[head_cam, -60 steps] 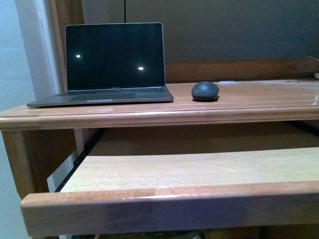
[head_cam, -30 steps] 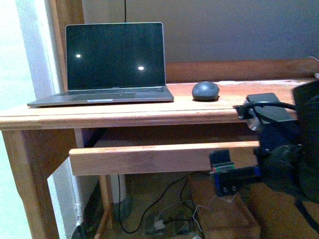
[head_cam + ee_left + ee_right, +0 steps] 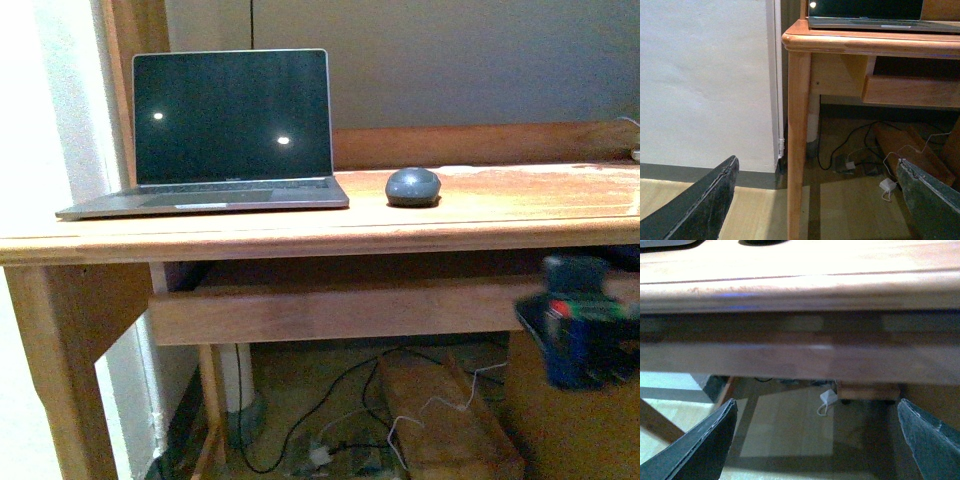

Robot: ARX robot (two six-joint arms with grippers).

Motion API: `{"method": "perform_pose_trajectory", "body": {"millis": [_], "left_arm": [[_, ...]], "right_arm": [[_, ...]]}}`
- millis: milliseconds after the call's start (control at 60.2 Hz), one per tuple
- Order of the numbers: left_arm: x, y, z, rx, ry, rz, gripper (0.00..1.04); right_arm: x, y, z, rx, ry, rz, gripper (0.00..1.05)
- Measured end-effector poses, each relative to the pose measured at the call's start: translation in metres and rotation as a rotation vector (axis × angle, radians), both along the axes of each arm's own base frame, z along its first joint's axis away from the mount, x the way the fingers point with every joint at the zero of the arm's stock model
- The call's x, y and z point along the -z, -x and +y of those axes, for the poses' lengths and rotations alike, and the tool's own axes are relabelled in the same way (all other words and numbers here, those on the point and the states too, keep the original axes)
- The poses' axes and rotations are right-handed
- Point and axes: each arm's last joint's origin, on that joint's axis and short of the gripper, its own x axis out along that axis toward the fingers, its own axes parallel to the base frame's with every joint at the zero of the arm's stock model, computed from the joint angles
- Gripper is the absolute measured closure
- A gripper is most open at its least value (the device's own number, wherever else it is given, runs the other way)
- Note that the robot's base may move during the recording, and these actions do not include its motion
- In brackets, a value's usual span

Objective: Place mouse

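The mouse (image 3: pixel 412 186), small, dark grey and rounded, sits on the wooden desk top (image 3: pixel 520 205) just right of the open laptop (image 3: pixel 232 125). My right arm (image 3: pixel 588 332) shows as a dark blur at the lower right, below the desk top and apart from the mouse. In the right wrist view my right gripper (image 3: pixel 817 440) is open and empty, facing the desk's front edge (image 3: pixel 800 290) from below. In the left wrist view my left gripper (image 3: pixel 820 200) is open and empty, low near the desk's left leg (image 3: pixel 799 140).
The keyboard drawer (image 3: pixel 330 312) sits pushed in under the desk top. Cables and a white adapter (image 3: pixel 887 186) lie on the floor under the desk beside a wooden box (image 3: pixel 445 415). A white wall (image 3: pixel 705 80) stands left of the desk.
The keyboard drawer has gone from pulled out to pushed in. My right arm has dropped lower and further right. The mouse and laptop have not moved.
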Motion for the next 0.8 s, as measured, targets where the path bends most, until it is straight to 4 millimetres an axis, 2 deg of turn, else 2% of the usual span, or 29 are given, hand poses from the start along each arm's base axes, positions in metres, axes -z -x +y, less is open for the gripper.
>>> {"method": "perform_pose_trajectory", "body": {"millis": [50,166,349,399,498,615,731,797], "left_arm": [[0.0,0.0,0.0,0.0,0.0,0.0,0.08],[0.0,0.0,0.0,0.0,0.0,0.0,0.08],[0.0,0.0,0.0,0.0,0.0,0.0,0.08],[0.0,0.0,0.0,0.0,0.0,0.0,0.08],[0.0,0.0,0.0,0.0,0.0,0.0,0.08],[0.0,0.0,0.0,-0.001,0.0,0.0,0.08],[0.0,0.0,0.0,0.0,0.0,0.0,0.08],[0.0,0.0,0.0,0.0,0.0,0.0,0.08]], "right_arm": [[0.006,0.031,-0.009,0.0,-0.029,0.016,0.07],[0.016,0.081,-0.018,0.002,-0.079,0.022,0.07],[0.03,0.143,-0.021,0.025,-0.151,-0.031,0.07],[0.031,0.153,-0.023,0.032,-0.178,-0.085,0.07],[0.038,0.158,-0.024,0.045,-0.223,-0.14,0.07],[0.056,0.159,-0.026,0.033,-0.238,-0.098,0.07],[0.046,0.161,-0.035,0.111,-0.122,-0.254,0.23],[0.044,0.162,-0.042,0.119,-0.005,-0.283,0.4]]}}
